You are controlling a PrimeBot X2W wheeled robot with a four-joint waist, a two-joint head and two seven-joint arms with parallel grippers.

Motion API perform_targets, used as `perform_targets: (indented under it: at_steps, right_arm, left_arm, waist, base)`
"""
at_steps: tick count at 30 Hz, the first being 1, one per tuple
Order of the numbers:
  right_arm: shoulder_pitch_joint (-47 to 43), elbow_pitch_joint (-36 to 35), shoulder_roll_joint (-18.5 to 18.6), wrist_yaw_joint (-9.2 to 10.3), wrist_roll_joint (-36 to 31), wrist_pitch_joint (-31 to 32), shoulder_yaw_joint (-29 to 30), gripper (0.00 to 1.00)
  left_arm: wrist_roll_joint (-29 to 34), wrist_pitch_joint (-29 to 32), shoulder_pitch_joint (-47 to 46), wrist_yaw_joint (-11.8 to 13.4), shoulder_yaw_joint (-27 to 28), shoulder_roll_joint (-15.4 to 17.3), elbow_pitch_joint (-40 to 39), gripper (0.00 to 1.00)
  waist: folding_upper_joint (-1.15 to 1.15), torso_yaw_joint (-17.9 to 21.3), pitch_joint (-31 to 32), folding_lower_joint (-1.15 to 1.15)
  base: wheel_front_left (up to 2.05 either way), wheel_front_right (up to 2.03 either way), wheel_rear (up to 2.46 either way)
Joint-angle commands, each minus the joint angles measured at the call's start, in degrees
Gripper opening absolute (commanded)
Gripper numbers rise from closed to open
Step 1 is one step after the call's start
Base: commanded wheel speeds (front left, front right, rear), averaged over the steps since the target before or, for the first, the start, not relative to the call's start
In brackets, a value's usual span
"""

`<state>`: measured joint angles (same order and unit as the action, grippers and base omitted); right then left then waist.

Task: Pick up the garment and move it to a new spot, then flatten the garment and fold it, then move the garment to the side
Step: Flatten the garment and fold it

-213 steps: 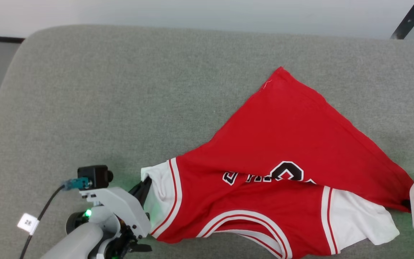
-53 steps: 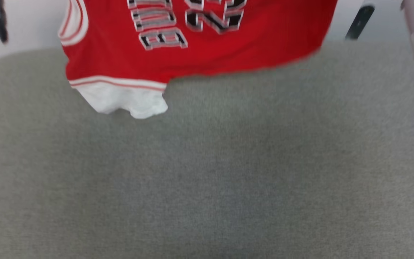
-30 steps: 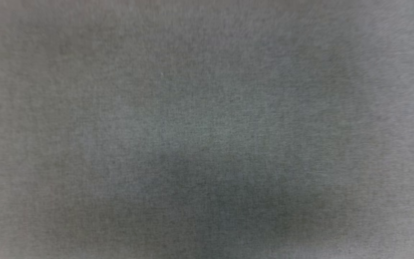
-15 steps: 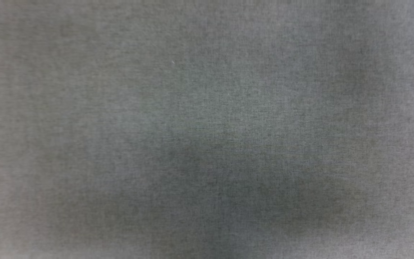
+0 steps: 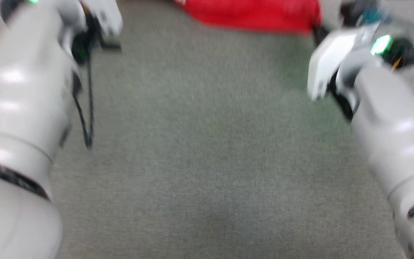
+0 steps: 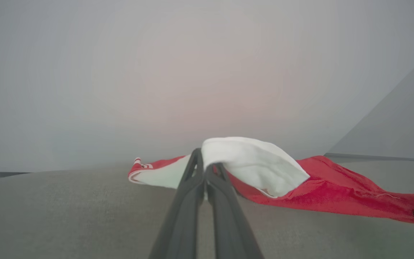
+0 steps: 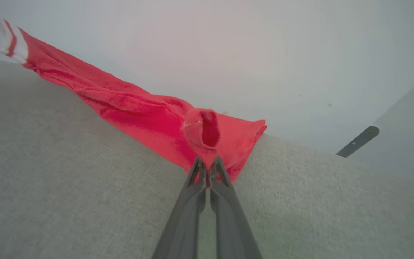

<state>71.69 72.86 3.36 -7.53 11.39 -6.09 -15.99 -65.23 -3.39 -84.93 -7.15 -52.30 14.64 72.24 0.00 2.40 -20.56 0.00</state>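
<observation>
The garment [image 5: 250, 14] is a blurred red strip at the top of the head view, stretched between my two arms. In the left wrist view my left gripper [image 6: 204, 169] is shut on its white sleeve [image 6: 253, 162], and the red body [image 6: 336, 190] lies low over the grey surface to the right. The right wrist view has my right gripper [image 7: 207, 169] shut on a bunched red corner of the garment [image 7: 128, 104], which runs taut up and left to a striped trim. The lettering is hidden. My right gripper [image 5: 317, 31] meets the cloth's right end.
The grey fabric surface [image 5: 207, 162] spreads wide between my pale forearms. A black cable [image 5: 89, 108] hangs from my left arm. A pale wall stands behind the surface's far edge, with a dark metal bracket [image 7: 358, 141] at the right.
The head camera has shifted: half a second ago it saw just blurred grey fabric, now both arms and the garment's red edge. Earlier the garment hung lifted; before that it lay crumpled near me.
</observation>
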Motion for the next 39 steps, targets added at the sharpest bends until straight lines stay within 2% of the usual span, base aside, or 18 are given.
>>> perform_targets:
  at_steps: [1, 4, 7, 11, 15, 17, 18, 20, 25, 29, 31, 34, 39]
  right_arm:
    - [-1.60, -0.52, 0.34, 0.09, 1.31, 0.68, -0.97, 0.00]
    - [-8.14, -5.19, 2.08, 0.09, 7.84, 5.02, -5.42, 0.00]
    - [-15.70, -13.33, 6.46, 0.10, 15.32, 10.52, -10.70, 0.00]
    - [-25.45, -26.65, 15.18, 0.10, 25.25, 18.38, -14.93, 0.00]
    - [-34.84, -38.41, 24.18, 0.10, 31.63, 23.53, -14.50, 0.00]
    - [-39.24, -43.16, 27.38, 0.10, 34.14, 25.03, -12.63, 0.00]
    - [-43.64, -46.87, 29.75, 0.10, 35.58, 26.76, -10.54, 0.00]
    - [-47.69, -49.60, 31.56, 0.11, 36.69, 29.11, -8.07, 0.00]
    - [-55.27, -56.48, 32.99, 0.10, 36.56, 33.99, -2.43, 0.00]
    - [-59.63, -60.93, 32.87, 0.10, 35.68, 39.00, 1.39, 0.00]
    - [-61.37, -63.27, 32.42, 0.10, 34.89, 41.54, 3.22, 0.00]
    - [-64.01, -66.58, 31.32, 0.10, 33.50, 44.59, 6.43, 0.00]
    - [-68.49, -71.64, 28.71, 0.10, 30.51, 50.23, 10.52, 0.00]
  left_arm:
    - [-0.26, -0.43, 1.62, -0.42, -0.03, 0.13, -0.41, 0.00]
    - [-1.50, -0.29, 8.01, -0.48, -0.09, 0.76, -2.27, 0.00]
    - [-2.79, -0.58, 14.55, -0.36, 0.04, 2.20, -4.75, 0.00]
    - [-4.01, -0.77, 22.75, -0.36, 0.06, 4.82, -9.03, 0.00]
    - [-5.71, -1.00, 31.25, 1.80, 0.59, 8.58, -16.29, 0.00]
    - [-5.68, -1.18, 35.32, 4.38, 0.52, 11.13, -21.66, 0.00]
    - [-6.13, -1.45, 40.07, 7.91, 0.69, 14.20, -28.40, 0.00]
    - [-7.39, -0.85, 45.31, 11.92, 0.98, 17.20, -36.50, 0.00]
    - [-9.64, -0.85, 56.83, 24.12, 1.84, 24.63, -59.68, 0.00]
    - [-10.66, -1.71, 63.94, 32.80, 2.42, 28.76, -73.92, 0.00]
    - [-11.58, -2.02, 66.80, 35.73, 2.46, 29.60, -78.99, 0.00]
    - [-12.21, -2.40, 69.58, 38.69, 2.38, 30.56, -83.81, 0.00]
    - [-13.34, -3.45, 72.32, 40.46, 2.77, 29.89, -87.26, 0.00]
  waist:
    - [0.00, -2.60, 10.69, 0.00]
    - [0.00, -3.20, 14.32, 0.00]
    - [0.00, -3.59, 17.66, 0.00]
    - [0.00, -4.35, 20.59, 0.00]
    - [0.00, -5.28, 22.37, 0.00]
    - [0.00, -5.98, 22.72, 0.00]
    - [0.00, -6.52, 22.87, 0.00]
    - [0.00, -6.93, 22.69, 0.00]
    - [0.00, -7.65, 21.56, 0.00]
    - [0.00, -7.75, 20.57, 0.00]
    - [0.00, -7.72, 20.03, 0.00]
    - [0.00, -7.72, 19.21, 0.00]
    - [0.00, -7.48, 17.71, 0.00]
  base:
    - [0.00, 0.00, 0.00]
    - [0.00, 0.00, 0.00]
    - [0.00, 0.00, 0.00]
    - [0.00, 0.00, 0.00]
    - [0.00, 0.00, 0.00]
    - [0.00, 0.00, 0.00]
    - [0.00, 0.00, 0.00]
    - [0.00, 0.00, 0.00]
    - [0.00, 0.00, 0.00]
    - [0.00, 0.00, 0.00]
    - [0.00, 0.00, 0.00]
    - [0.00, 0.00, 0.00]
    - [0.00, 0.00, 0.00]
